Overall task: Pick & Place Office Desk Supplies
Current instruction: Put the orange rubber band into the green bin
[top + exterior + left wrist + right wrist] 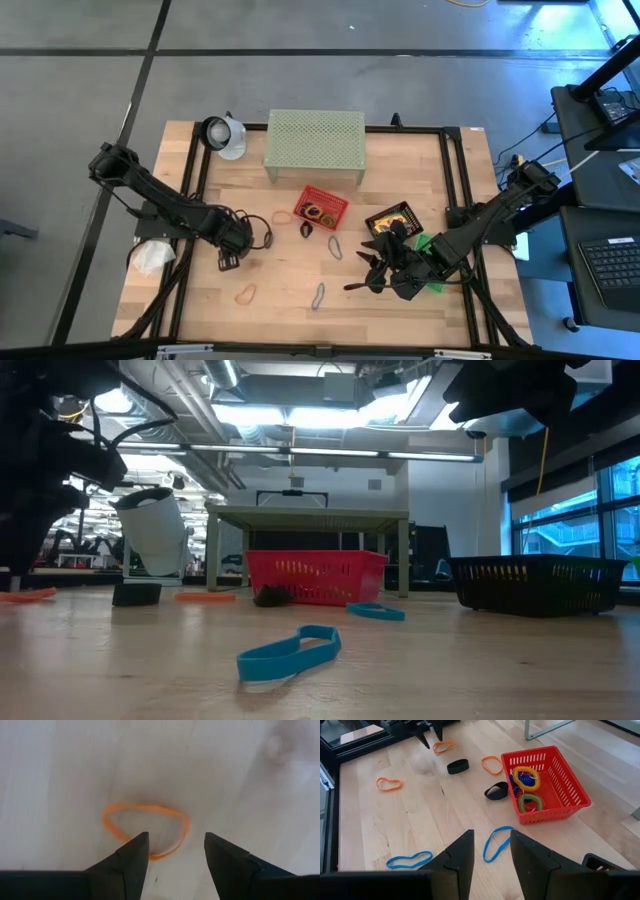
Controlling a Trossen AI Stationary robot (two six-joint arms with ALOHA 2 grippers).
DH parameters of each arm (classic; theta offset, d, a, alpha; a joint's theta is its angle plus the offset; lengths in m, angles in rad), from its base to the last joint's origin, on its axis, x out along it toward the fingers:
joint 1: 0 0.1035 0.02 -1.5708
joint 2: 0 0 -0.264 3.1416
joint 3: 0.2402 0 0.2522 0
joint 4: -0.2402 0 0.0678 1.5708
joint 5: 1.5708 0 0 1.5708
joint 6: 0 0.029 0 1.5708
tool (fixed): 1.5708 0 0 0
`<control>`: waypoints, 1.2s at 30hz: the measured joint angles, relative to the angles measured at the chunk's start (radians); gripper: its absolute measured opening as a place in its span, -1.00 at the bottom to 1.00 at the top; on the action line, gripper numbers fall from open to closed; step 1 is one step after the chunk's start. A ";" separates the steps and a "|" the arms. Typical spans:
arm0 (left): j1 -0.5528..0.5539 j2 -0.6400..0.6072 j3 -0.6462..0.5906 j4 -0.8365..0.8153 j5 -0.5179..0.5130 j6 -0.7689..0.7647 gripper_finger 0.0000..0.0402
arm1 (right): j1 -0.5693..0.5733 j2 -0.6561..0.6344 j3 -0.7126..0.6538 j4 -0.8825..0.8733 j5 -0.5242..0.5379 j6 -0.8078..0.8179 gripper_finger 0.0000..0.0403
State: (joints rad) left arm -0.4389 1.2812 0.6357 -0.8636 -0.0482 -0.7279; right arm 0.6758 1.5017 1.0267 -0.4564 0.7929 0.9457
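One camera looks straight down on the whole worktop. Another sits at its surface, facing the red basket. The right wrist camera shares that basket; the left's hangs close over an orange loop.

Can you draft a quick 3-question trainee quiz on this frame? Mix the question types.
1. True or false: the left gripper is open above an orange loop lying flat on the table.
2. Multiple choice: what lies in the red basket? A) coiled rings B) scissors C) a stapler
3. Short answer: in the right wrist view, what colour are the two loops lying nearest the right gripper?

Key
1. True; the fingers stand apart, with the loop's near edge between them.
2. A; the coiled rings are yellow, blue, green and orange.
3. Blue: one blue loop just past the fingertips, another blue loop off to the side.
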 joint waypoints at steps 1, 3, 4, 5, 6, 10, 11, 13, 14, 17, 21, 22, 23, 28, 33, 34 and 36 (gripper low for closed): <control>0.000 0.000 0.000 0.011 0.009 0.007 -0.06 | 0.000 0.000 0.000 0.000 0.000 0.000 -0.37; 0.000 0.000 0.000 0.035 0.028 0.020 -0.04 | 0.000 0.000 0.000 0.000 0.000 0.000 -0.37; 0.000 0.000 0.000 0.040 0.026 0.025 -0.03 | 0.000 0.000 0.000 0.000 0.000 0.000 -0.37; 0.000 0.000 0.000 0.037 0.022 0.028 -0.02 | 0.000 0.000 0.000 0.000 0.000 0.000 -0.37; 0.000 0.000 -0.004 0.039 0.019 0.032 -0.01 | 0.000 0.000 0.000 0.000 0.000 0.000 -0.37; 0.000 0.002 -0.036 0.047 0.027 0.032 0.01 | 0.000 0.000 0.000 0.000 0.000 0.000 -0.37; 0.000 0.002 -0.042 0.055 0.037 0.032 0.01 | 0.000 0.000 0.000 0.000 0.000 0.000 -0.37; 0.000 0.002 -0.047 0.060 0.041 0.030 0.01 | 0.000 0.000 0.000 0.000 0.000 0.000 -0.37; 0.000 0.002 -0.048 0.060 0.035 0.027 0.01 | 0.000 0.000 0.000 0.000 0.000 0.001 -0.37; 0.000 0.002 -0.049 0.060 0.014 0.027 0.01 | 0.000 0.000 0.000 0.000 0.000 0.001 -0.37; 0.000 0.016 -0.049 0.061 0.002 0.026 0.01 | 0.000 0.000 0.000 0.001 -0.001 0.001 -0.37; 0.000 0.024 -0.049 0.060 0.003 0.026 0.01 | 0.000 0.000 0.000 0.001 -0.001 0.001 -0.37; 0.000 0.035 -0.049 0.063 0.005 0.026 0.01 | 0.000 0.000 0.000 0.001 -0.001 0.001 -0.37; 0.000 0.123 -0.043 0.074 0.028 0.034 0.01 | 0.000 0.000 0.000 0.003 -0.001 0.001 -0.37; 0.001 0.154 -0.037 0.075 0.045 0.033 -0.12 | 0.000 0.000 0.000 0.008 -0.001 -0.009 -0.37; 0.001 0.154 -0.036 0.076 0.048 0.033 -0.17 | 0.000 0.000 0.000 0.008 -0.001 -0.009 -0.37; 0.000 0.152 -0.034 0.076 0.049 0.031 -0.31 | 0.000 0.000 0.000 0.010 -0.001 -0.011 -0.37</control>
State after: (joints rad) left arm -0.4385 1.4330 0.6020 -0.7873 0.0008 -0.6968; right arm 0.6758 1.5017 1.0267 -0.4469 0.7921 0.9344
